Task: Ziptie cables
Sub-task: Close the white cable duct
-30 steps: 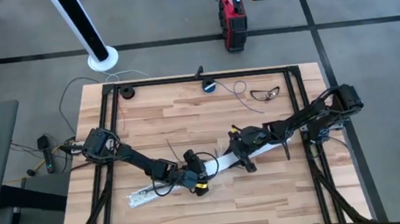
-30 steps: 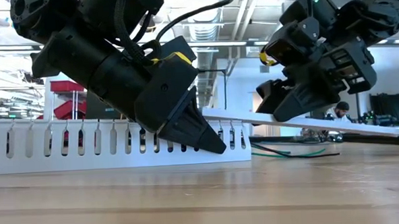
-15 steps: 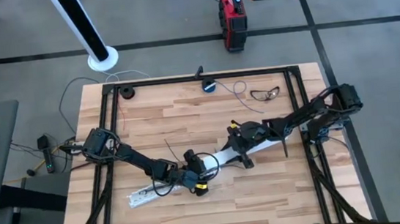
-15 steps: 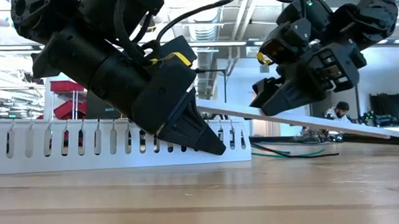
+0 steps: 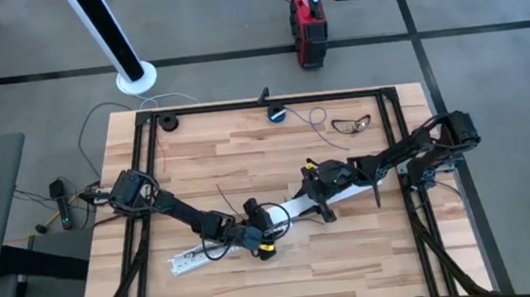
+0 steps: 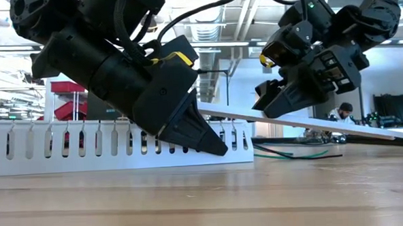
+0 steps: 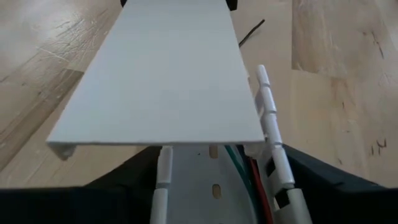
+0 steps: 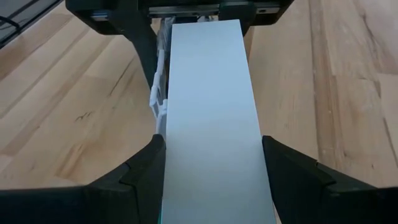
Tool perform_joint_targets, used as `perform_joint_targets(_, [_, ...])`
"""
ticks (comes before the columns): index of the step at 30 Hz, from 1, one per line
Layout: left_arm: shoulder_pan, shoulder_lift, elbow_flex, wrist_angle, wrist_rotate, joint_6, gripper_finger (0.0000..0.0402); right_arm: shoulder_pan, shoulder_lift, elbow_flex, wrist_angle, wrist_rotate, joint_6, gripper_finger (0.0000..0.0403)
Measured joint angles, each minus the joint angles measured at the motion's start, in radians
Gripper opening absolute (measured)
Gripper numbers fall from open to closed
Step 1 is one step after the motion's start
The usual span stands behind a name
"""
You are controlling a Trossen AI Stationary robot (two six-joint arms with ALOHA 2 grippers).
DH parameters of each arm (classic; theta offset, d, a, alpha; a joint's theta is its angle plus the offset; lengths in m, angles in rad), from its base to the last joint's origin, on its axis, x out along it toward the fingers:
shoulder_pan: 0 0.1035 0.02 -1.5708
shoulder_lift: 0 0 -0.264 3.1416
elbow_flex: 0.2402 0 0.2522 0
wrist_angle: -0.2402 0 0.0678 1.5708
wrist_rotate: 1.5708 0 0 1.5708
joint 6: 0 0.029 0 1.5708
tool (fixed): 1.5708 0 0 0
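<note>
On your left, the left end effector (image 5: 263, 244) is pressing down on the slotted white duct (image 6: 73, 146), fingers straddling it; whether they're clamping, you cannot tell. The cables (image 7: 245, 180), green and red strands, are lying inside that duct right between those fingers, running along it. Moving right, the flat white cover (image 5: 295, 209) is slanting down to the right, with the right end effector (image 5: 325, 211) closed on it partway along. The cover is hiding some of the cables.
</note>
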Motion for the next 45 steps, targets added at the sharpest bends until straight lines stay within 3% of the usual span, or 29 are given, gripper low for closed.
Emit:
perform_joint_targets(25, [0.000,0.000,0.000,0.000,-0.012,-0.010,0.0231,-0.003,0.000,0.000,-0.024,-0.016,0.019,0.0222])
perform_joint_targets(35, [0.013,0.000,0.000,0.002,-0.012,0.008,0.0231,0.045,0.001,0.000,-0.024,-0.017,0.015,0.0222])
perform_joint_targets(45, [0.014,0.000,-0.002,0.001,-0.010,0.005,0.0231,0.039,0.101,0.000,0.092,-0.038,0.035,0.0222])
